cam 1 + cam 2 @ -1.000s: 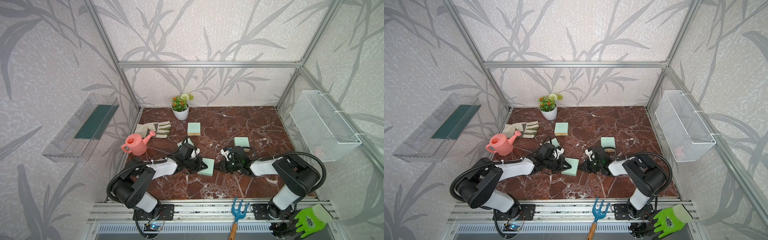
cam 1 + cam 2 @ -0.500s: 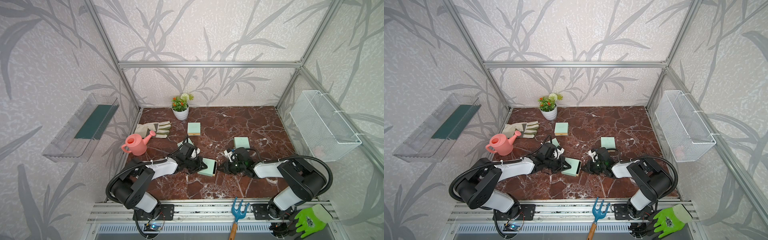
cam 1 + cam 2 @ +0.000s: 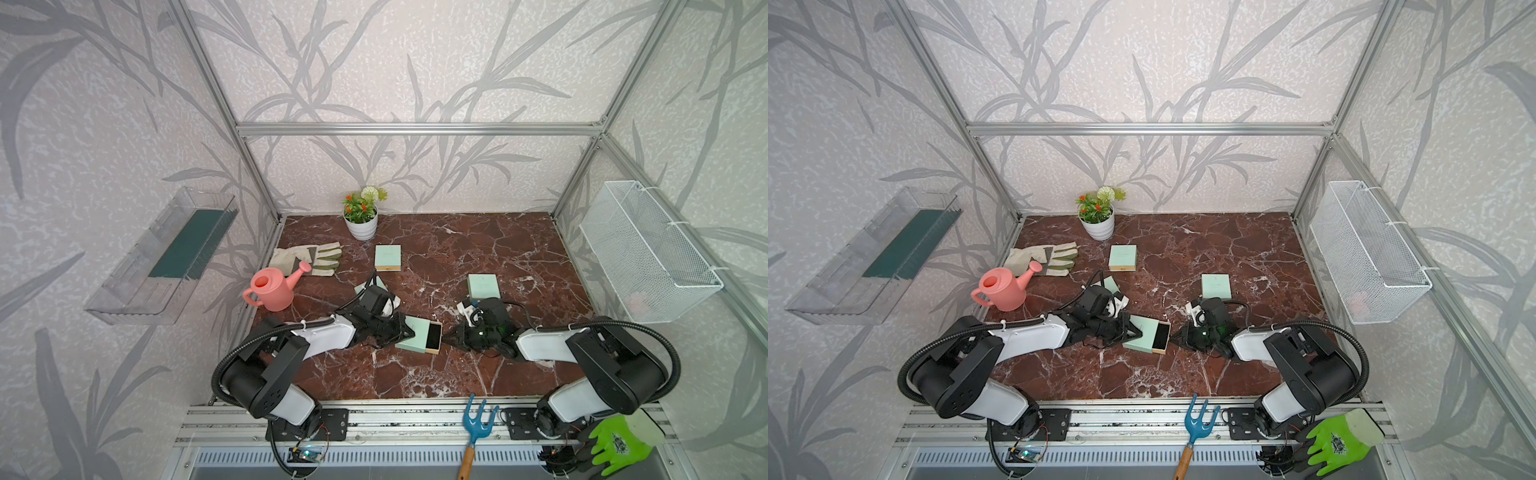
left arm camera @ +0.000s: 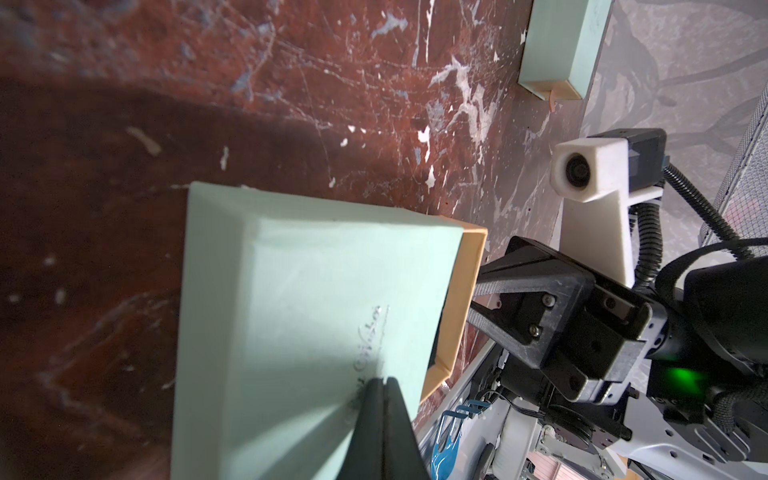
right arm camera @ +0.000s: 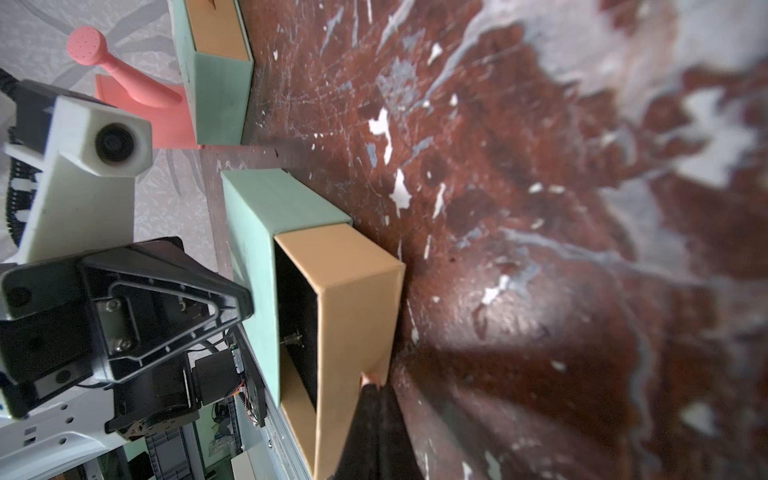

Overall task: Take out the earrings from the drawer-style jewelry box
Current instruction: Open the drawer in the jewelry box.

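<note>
The drawer-style jewelry box (image 3: pixel 414 335) (image 3: pixel 1141 332) lies mid-table: a mint-green sleeve with a tan drawer (image 3: pixel 434 337) (image 5: pixel 353 291) drawn partly out toward the right arm, its black lining showing. One of the earrings (image 5: pixel 293 339) shows as a tiny silvery speck on that lining. My left gripper (image 4: pixel 384 380) (image 3: pixel 405 331) is shut, its tips pressing on the sleeve's top. My right gripper (image 5: pixel 376 387) (image 3: pixel 446 335) is shut on the small pinkish pull tab (image 5: pixel 370 378) at the drawer's front.
Two more mint boxes (image 3: pixel 387 257) (image 3: pixel 483 286) lie further back, and a third (image 3: pixel 365 286) is half hidden by the left arm. A pink watering can (image 3: pixel 272 289), gloves (image 3: pixel 307 259) and a flower pot (image 3: pixel 360 216) stand back left. A wire basket (image 3: pixel 648 253) hangs on the right wall.
The right gripper has drawn back to the right, pulling the drawer out of the sleeve; the black lining now shows. The left gripper has stayed on the sleeve.
</note>
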`<action>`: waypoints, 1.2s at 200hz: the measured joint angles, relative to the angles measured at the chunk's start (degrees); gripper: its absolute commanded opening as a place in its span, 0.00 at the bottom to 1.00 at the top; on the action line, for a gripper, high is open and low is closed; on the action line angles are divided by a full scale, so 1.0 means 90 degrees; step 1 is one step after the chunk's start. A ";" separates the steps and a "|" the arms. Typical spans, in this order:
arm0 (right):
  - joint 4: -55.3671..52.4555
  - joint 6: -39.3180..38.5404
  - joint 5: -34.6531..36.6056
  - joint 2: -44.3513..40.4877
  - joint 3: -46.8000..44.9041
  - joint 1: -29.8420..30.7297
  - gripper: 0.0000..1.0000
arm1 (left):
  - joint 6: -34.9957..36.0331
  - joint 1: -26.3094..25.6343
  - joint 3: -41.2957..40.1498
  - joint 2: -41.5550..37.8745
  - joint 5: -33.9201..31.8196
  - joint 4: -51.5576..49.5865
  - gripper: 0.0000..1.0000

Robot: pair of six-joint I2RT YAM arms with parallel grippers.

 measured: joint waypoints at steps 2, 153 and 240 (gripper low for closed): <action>-0.0010 -0.0005 -0.0005 -0.0015 -0.0010 -0.0010 0.00 | 0.0000 0.0000 0.0000 0.0000 0.0000 0.0002 0.00; -0.0486 -0.0194 0.0083 -0.0546 -0.0260 -0.0209 0.00 | -0.0002 0.0000 0.0022 0.0002 -0.0007 -0.0036 0.00; -0.0685 -0.0209 0.0168 -0.0852 -0.0403 -0.0221 0.00 | -0.0002 0.0005 0.0034 0.0019 -0.0005 -0.0034 0.00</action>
